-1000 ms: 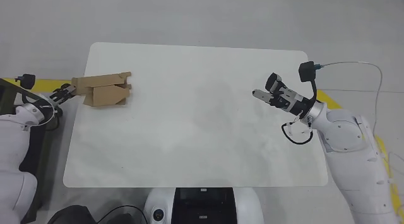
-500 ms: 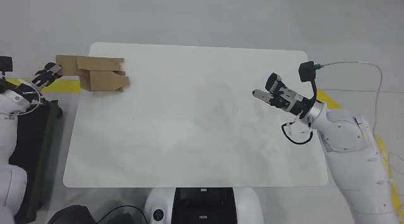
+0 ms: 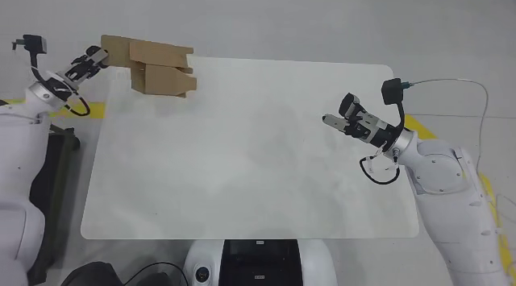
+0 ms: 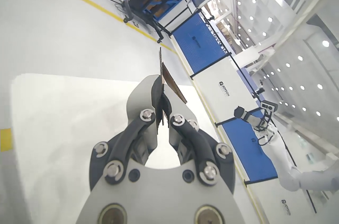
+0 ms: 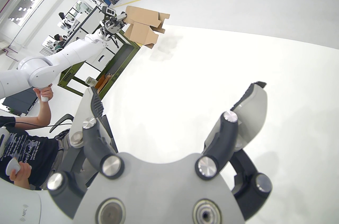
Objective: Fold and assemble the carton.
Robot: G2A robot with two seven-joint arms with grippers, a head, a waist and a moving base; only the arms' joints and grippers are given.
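Upper left of the top view: your left gripper is clamped on one end panel of the carton, a brown cardboard piece that is only partly folded, with flaps stepping out along its near side. The carton reaches from the gripper toward the right of the frame and crosses the upper-left corner of the white table, part of it over the table top and part over the grey floor beyond the edge.

In the left wrist view the carton shows edge-on as a thin dark sheet, pinched between the two fingertips of the left gripper.

From the right wrist view the carton hangs from the left gripper at the table's far corner, and its faint shadow lies on the white surface just beside it.

Right of centre in the top view, your right gripper sits over the table's right-hand side, well apart from the carton. Its own wrist view shows the right gripper with fingers spread wide and nothing between them, only bare table top below.
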